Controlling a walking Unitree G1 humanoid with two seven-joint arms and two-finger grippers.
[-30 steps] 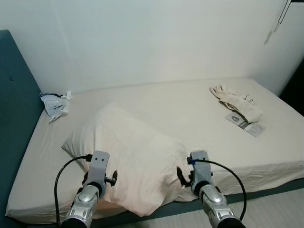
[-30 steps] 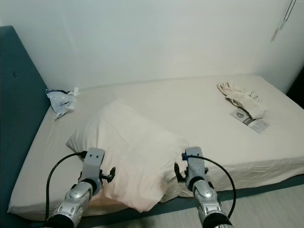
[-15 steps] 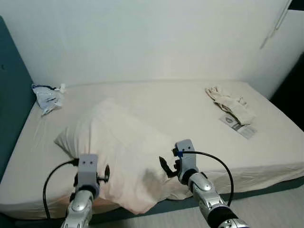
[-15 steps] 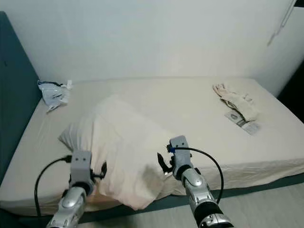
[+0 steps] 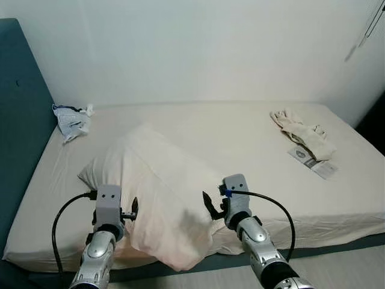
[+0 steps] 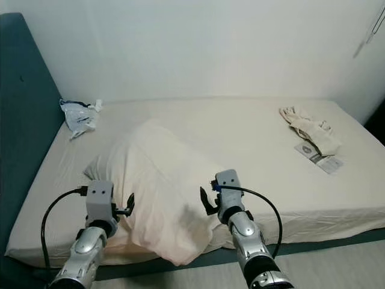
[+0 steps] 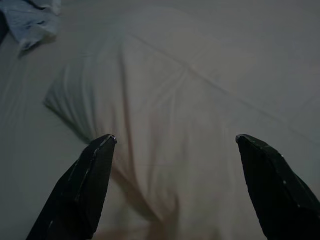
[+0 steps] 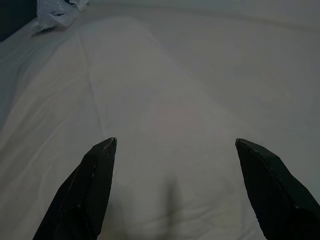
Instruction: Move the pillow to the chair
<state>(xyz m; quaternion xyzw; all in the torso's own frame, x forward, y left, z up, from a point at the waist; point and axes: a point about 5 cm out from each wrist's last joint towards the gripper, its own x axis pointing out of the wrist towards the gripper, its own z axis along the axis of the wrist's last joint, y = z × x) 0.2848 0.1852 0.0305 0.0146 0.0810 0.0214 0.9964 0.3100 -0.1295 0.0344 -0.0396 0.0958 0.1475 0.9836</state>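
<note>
A big cream pillow lies askew on the bed, its near corner hanging over the front edge. My left gripper is at the pillow's left flank, and my right gripper is against its right flank. In the left wrist view the left gripper is open, its fingers wide apart with the pillow ahead between them. The right gripper is open too, facing the pillow's broad top. Neither gripper holds anything.
A teal headboard rises at the bed's left end, with a crumpled plastic bag beside it. A pale cloth and a printed packet lie at the far right. A white wall runs behind the bed; grey floor lies in front.
The camera has swung a little. My right gripper has moved left, closer in against the pillow's right side. The pillow and left gripper stay about where they were.
</note>
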